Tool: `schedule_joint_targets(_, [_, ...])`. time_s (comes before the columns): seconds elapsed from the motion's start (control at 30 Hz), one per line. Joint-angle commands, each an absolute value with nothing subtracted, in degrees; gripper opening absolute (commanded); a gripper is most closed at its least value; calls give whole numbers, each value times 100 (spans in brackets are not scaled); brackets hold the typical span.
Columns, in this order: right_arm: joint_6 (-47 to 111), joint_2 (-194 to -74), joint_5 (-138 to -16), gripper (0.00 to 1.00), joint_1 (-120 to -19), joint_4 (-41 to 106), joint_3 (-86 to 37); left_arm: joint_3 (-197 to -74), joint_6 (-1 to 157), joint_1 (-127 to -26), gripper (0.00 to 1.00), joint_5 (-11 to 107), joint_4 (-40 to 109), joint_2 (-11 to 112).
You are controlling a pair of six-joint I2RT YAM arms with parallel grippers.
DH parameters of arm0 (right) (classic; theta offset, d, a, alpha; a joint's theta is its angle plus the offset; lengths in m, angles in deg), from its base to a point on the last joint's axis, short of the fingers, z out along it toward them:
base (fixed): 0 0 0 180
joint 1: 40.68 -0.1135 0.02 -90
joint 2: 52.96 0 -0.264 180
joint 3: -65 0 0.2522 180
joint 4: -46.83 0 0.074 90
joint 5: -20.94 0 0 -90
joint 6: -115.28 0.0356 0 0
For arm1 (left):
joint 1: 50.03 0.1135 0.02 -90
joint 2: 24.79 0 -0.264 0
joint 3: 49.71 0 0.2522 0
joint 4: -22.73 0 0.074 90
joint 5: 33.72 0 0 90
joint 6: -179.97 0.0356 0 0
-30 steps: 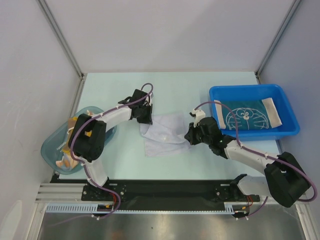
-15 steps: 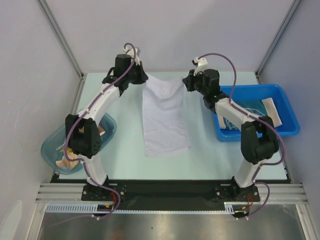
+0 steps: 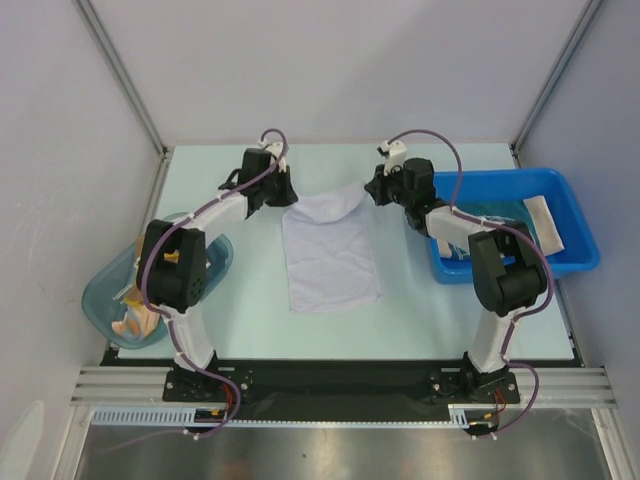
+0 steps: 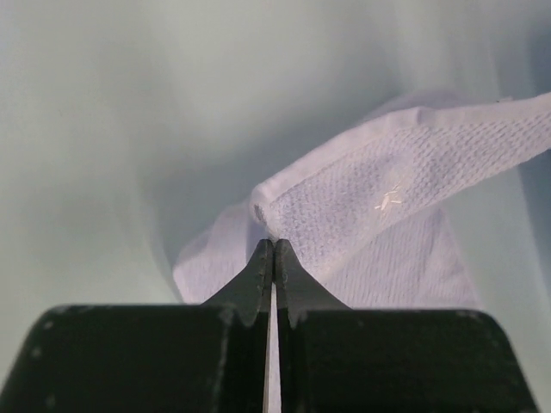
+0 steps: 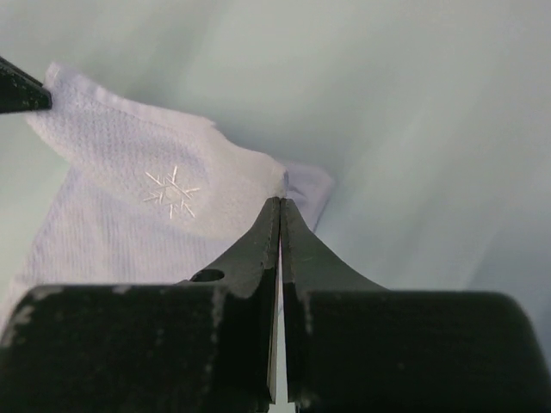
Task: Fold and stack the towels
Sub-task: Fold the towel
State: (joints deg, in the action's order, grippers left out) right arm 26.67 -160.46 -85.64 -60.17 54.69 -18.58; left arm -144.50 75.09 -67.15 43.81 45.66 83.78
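Note:
The white towel with a star mark [image 3: 330,255] lies spread on the table's middle, its far edge lifted. My left gripper [image 3: 287,196] is shut on the towel's far left corner [image 4: 288,202]. My right gripper [image 3: 371,192] is shut on the far right corner [image 5: 258,176]. The star mark shows in the right wrist view [image 5: 172,193]. A teal-blue printed towel [image 3: 505,225] and a pale folded cloth [image 3: 546,224] lie in the blue bin. Orange and brown cloths [image 3: 135,315] lie in the teal tub.
The blue plastic bin [image 3: 575,262] stands at the right, close to my right arm. The translucent teal tub [image 3: 100,300] sits at the left front. Grey walls close the back and sides.
Both grippers have come back toward me and lower from the far edge, carrying the towel's far corners. The far edge now sags between them and the towel looks shorter.

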Motion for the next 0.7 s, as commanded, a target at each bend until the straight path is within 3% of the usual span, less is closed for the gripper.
schedule_joint_targets(0.0, [2546, -15396, -8725, 0, -6011, 5820, -1277, -13837, 7626, -6743, 0, 4108, 4001, 7691])
schedule_joint_targets(0.67, [3723, -13373, -8057, 0, -6837, 5002, 1142, -11050, 7125, -7340, 0, 4573, 4185, 5555])
